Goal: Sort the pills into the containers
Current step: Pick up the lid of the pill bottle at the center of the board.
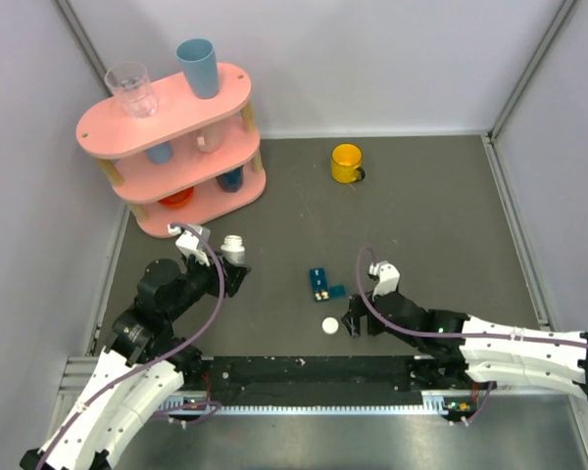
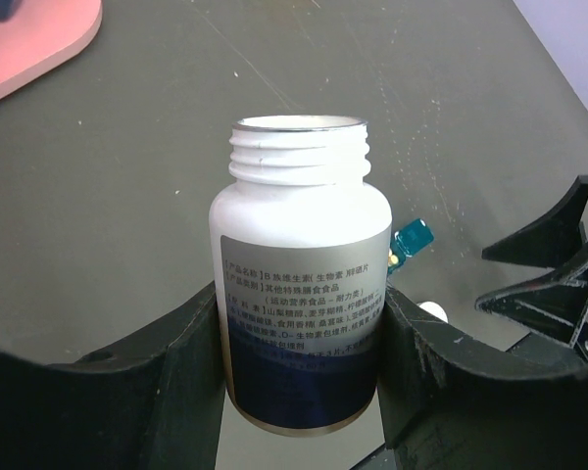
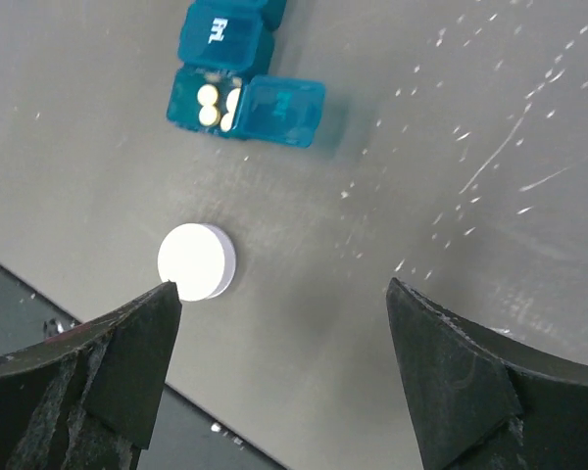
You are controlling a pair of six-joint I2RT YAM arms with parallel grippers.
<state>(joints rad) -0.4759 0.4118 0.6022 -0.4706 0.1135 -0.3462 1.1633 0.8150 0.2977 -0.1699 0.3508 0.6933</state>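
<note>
My left gripper (image 1: 231, 272) is shut on an uncapped white pill bottle (image 1: 233, 248), held upright at the left; in the left wrist view my left gripper (image 2: 299, 338) pinches the bottle (image 2: 299, 245) at its blue label. The dark-teal pill box (image 1: 321, 284) lies mid-table. In the right wrist view the pill box (image 3: 225, 44) has one lid flipped open, with pale pills (image 3: 214, 106) inside. The bottle's white cap (image 1: 330, 325) lies flat just left of my right gripper (image 1: 354, 319). My right gripper (image 3: 279, 289) is open and empty above the table, with the cap (image 3: 196, 261) by its left finger.
A pink three-tier shelf (image 1: 167, 132) stands at the back left with a clear glass (image 1: 131, 88), a blue cup (image 1: 197, 67) and more cups below. A yellow mug (image 1: 346, 163) stands at the back middle. A black rail (image 1: 314, 372) runs along the near edge.
</note>
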